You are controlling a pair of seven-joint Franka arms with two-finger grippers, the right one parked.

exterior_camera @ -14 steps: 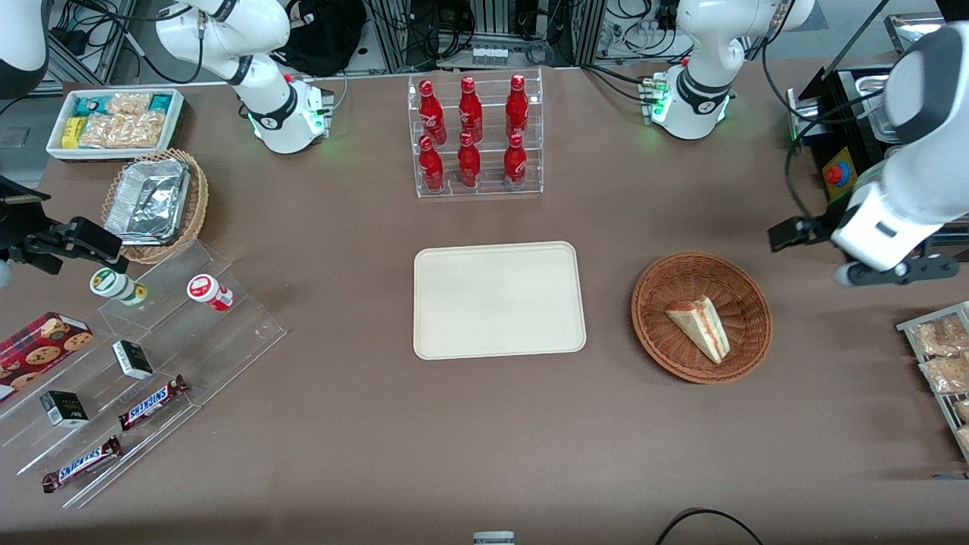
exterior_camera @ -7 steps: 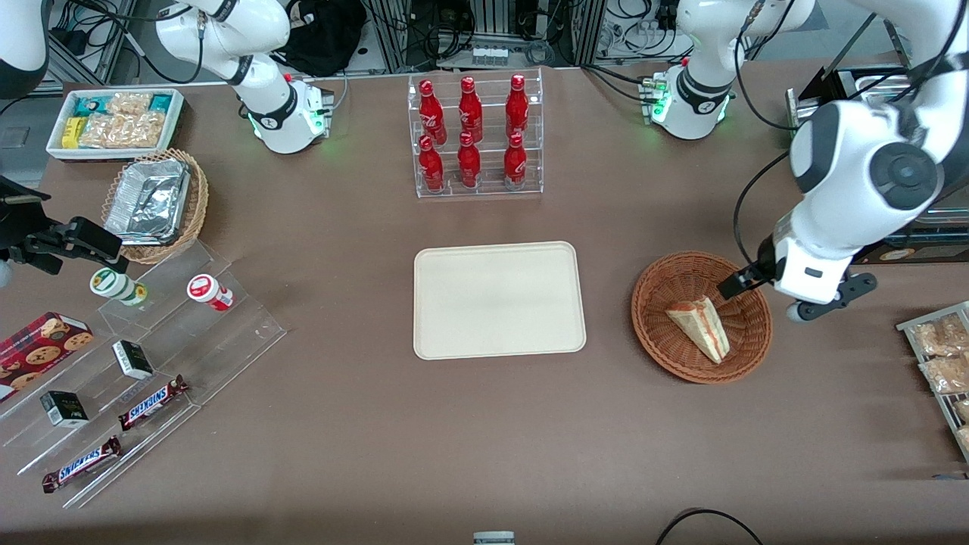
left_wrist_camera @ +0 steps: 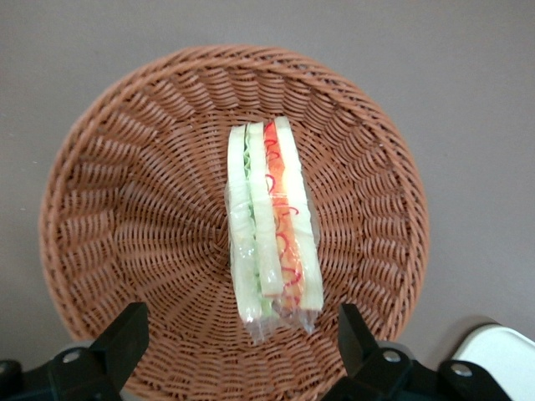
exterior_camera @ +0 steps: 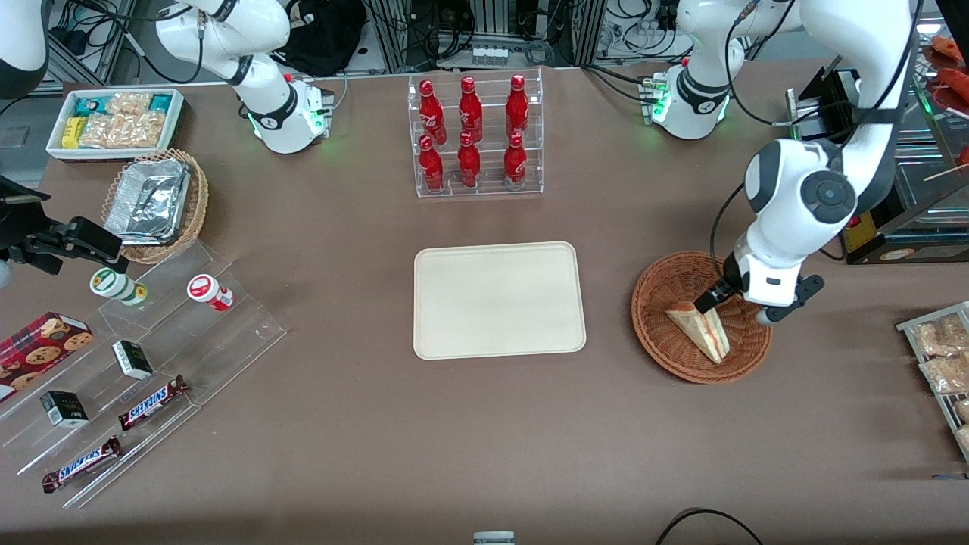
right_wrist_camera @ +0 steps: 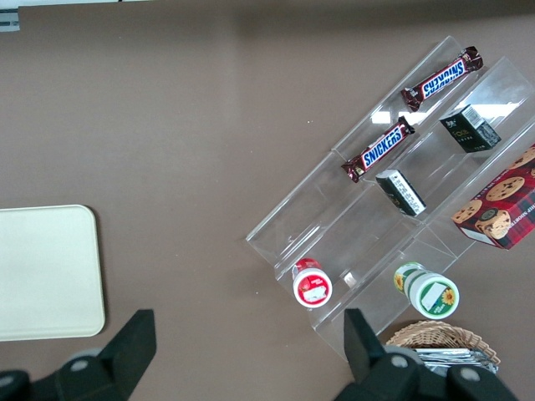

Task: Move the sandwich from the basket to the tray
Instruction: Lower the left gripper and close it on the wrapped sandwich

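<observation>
The sandwich [exterior_camera: 700, 331], a wrapped wedge of pale bread with red-orange and green layers, lies in the round reddish-brown wicker basket [exterior_camera: 657, 350]. My left gripper [exterior_camera: 714, 297] hangs open just above the basket, over the sandwich's end that is farther from the front camera. In the left wrist view the sandwich [left_wrist_camera: 272, 225] lies lengthwise in the basket [left_wrist_camera: 125, 192], and the gripper [left_wrist_camera: 242, 332] has its black fingers [left_wrist_camera: 124, 336] spread wider than the sandwich, with nothing held. The cream tray [exterior_camera: 500, 299] lies bare beside the basket, toward the parked arm's end.
A clear rack of red bottles [exterior_camera: 475, 136] stands farther from the front camera than the tray. Toward the parked arm's end are a clear stepped stand with snacks [exterior_camera: 144, 356], a tan basket with a foil container [exterior_camera: 155, 200] and a white bin [exterior_camera: 113, 121]. Packets on a rack [exterior_camera: 942, 363] lie near the basket.
The left arm has swung in from the working arm's end of the table and come down over the basket. Its open gripper now hangs over the sandwich. The sandwich has not moved.
</observation>
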